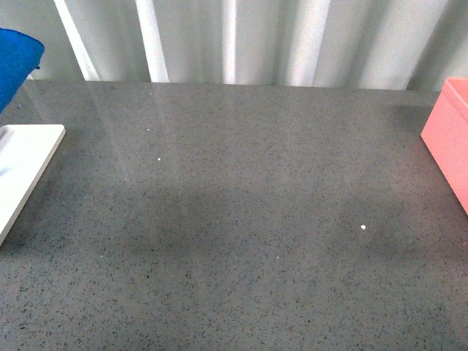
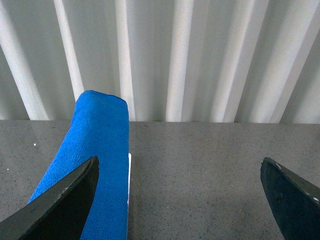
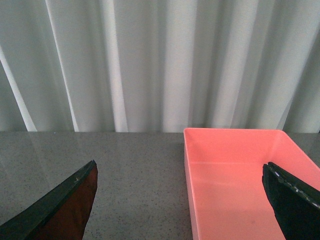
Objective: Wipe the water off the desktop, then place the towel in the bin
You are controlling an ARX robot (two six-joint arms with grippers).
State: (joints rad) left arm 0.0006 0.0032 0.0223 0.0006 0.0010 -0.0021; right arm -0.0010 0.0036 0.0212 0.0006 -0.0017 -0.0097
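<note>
Your left gripper is hanging wide open, and the towel is lying just beyond one finger, ungrasped.

The left gripper is holding its jaws wide apart, with 2 dark fingers showing at the near corners of the picture and nothing sitting between them. A bright blue towel, folded into a long thick band, is stretching away from one finger toward the white pleated curtain. Its rounded far end is crossing the line where the desktop meets the curtain. That finger is overlapping the towel's near part; whether they are touching is unclear. A thin white board edge is peeking out beside the towel. The speckled grey desktop is filling the rest.
</note>
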